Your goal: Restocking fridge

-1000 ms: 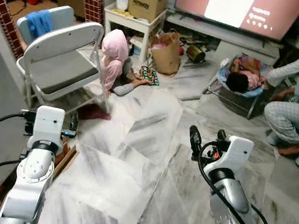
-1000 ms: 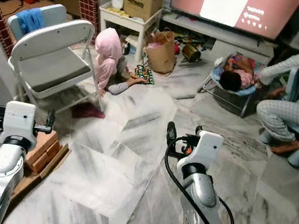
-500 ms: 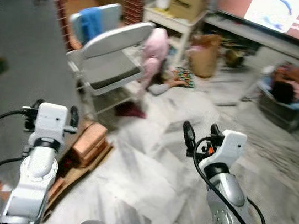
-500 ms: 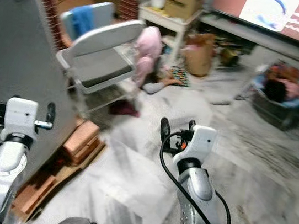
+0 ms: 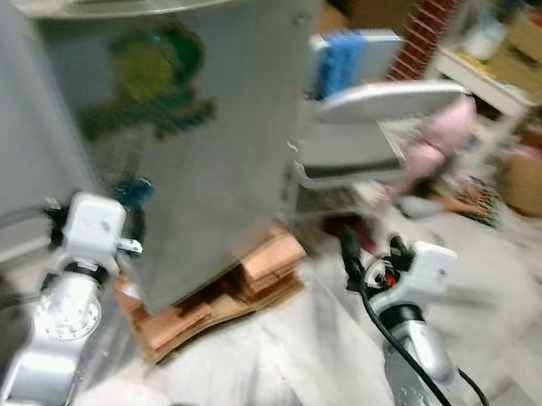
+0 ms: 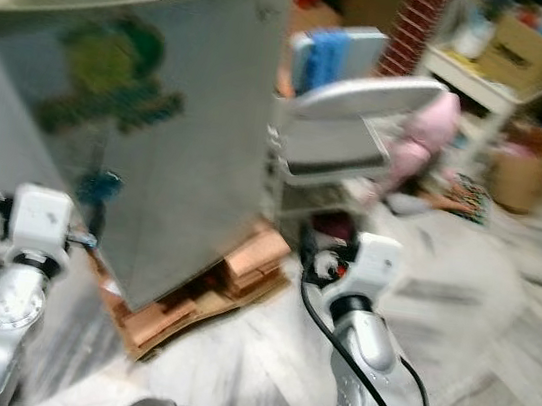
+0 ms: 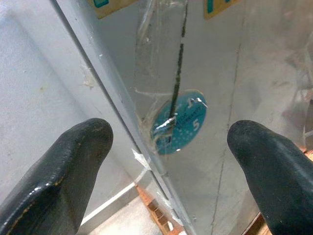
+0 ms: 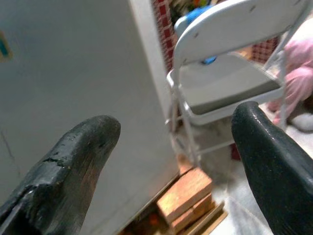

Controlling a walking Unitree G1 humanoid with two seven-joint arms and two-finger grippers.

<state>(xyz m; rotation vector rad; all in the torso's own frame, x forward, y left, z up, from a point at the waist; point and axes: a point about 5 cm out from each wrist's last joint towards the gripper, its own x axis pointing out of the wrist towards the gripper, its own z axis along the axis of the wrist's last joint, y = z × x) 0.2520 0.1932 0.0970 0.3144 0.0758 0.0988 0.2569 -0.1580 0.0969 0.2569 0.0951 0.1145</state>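
Observation:
A grey fridge (image 5: 160,127) fills the left of the head views, its door bearing faded green stickers and a round teal sticker (image 7: 178,128). It rests on wooden blocks (image 5: 239,289). My left gripper (image 7: 168,161) is raised close to the fridge's door, open with nothing between its fingers. My right gripper (image 8: 171,156) is held up further right, also open and empty, facing the fridge's corner and a folding chair (image 8: 230,88). The head views are blurred.
A grey folding chair (image 5: 360,145) stands just right of the fridge, a blue chair with a cloth (image 5: 347,57) behind it. A person in pink (image 5: 430,150) sits on the marble floor beyond. A white shelf with a cardboard box (image 5: 535,48) is at the back right.
The camera has swung left: the fridge now fills the left of the picture, and the chair and person have shifted right. Both arms keep their raised pose.

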